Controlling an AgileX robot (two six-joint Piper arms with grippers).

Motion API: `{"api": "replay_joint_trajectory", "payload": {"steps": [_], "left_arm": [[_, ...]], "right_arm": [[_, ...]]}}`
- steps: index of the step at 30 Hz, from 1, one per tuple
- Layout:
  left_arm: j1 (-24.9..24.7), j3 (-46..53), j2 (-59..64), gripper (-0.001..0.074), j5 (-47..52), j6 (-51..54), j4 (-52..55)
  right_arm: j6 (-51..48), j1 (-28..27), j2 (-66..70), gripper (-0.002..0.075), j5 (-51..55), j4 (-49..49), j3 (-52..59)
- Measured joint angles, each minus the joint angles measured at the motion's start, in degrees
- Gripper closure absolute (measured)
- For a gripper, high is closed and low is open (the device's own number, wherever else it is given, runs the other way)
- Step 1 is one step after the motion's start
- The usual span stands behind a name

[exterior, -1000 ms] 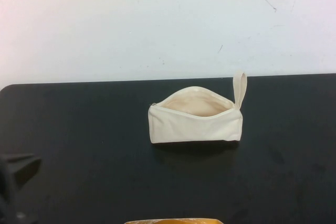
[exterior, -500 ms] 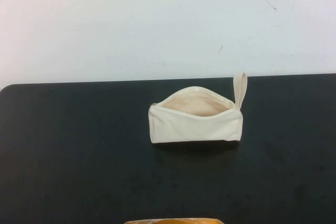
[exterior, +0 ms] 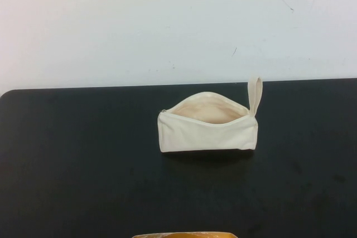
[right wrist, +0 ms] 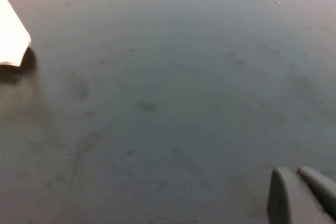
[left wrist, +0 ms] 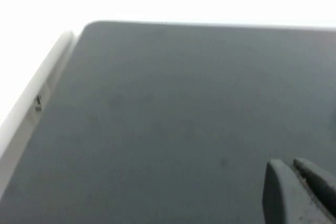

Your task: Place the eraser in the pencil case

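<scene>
The black desk (exterior: 83, 165) no longer shows the left arm from above, left jaws and right jaws both low over it, pressed together and empty, the unzipped pencil case (exterior: 207, 127) well ahead of the right jaws, the eraser unseen, likely already inside

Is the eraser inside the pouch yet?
No eraser shows on the table. The pencil case sits unzipped; what's inside is hidden. The left gripper and right gripper look shut and empty over bare table. So it may be done, though unconfirmed.

Black table (exterior: 83, 165) carries the open pencil case (exterior: 207, 132).
</scene>
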Motion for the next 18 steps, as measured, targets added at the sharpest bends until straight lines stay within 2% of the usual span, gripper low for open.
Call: {"api": "replay_joint_trajectory", "payload": {"steps": [5,18], "left_arm": [[0.12,0.67,-0.03,0.0736,0.32,5.74,-3.60],[0.34,0.67,-0.03,0.0736,0.81,6.26,-4.32]], "right_arm": [[0.00,0.00,0.00,0.0727,0.00,0.00,0.00],[0.00,0.00,0.00,0.0727,0.00,0.00,0.00]]}}
